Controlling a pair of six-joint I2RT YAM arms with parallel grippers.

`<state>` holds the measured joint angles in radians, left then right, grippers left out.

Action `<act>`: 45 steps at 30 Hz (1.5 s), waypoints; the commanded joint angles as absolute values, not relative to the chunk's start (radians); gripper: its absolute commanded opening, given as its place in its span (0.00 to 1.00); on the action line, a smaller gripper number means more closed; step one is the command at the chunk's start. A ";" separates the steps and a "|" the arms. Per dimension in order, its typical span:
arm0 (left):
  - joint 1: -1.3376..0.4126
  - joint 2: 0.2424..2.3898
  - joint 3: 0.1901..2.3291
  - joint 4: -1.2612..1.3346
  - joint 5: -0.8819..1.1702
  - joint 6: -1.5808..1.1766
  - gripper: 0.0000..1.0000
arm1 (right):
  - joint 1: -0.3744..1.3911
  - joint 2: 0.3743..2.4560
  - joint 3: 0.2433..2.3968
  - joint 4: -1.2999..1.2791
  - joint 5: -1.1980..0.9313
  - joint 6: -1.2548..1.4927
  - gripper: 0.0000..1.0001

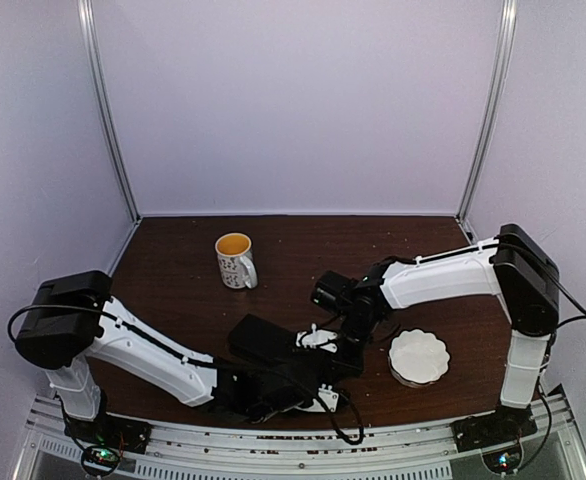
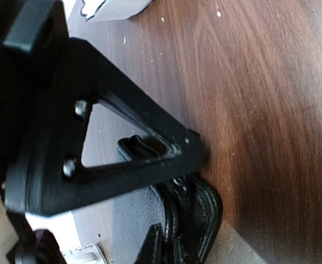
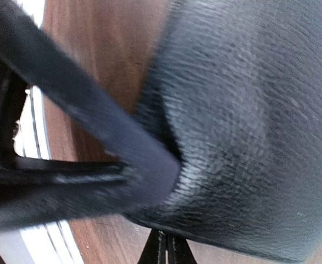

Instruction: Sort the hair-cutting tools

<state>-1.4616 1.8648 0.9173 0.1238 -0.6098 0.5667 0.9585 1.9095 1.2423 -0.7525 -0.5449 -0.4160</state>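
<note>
Left gripper point(image 2: 177, 149), fingers clamped on the black rectangular zip case's point(image 1: 258, 338) edge, should pull along the zip while right gripper point(image 3: 160, 171), fingers together, pins the cover.

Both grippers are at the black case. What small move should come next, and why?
Probably the left gripper should pull gently along the zip edge of the black case while the right gripper steadies it: both are shut at the case, which looks closed.
</note>
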 commanded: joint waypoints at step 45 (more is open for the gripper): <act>-1.169 1.463 1.068 -0.377 -1.008 -0.055 0.98 | 0.416 1.337 1.278 -0.523 -0.314 -0.267 0.46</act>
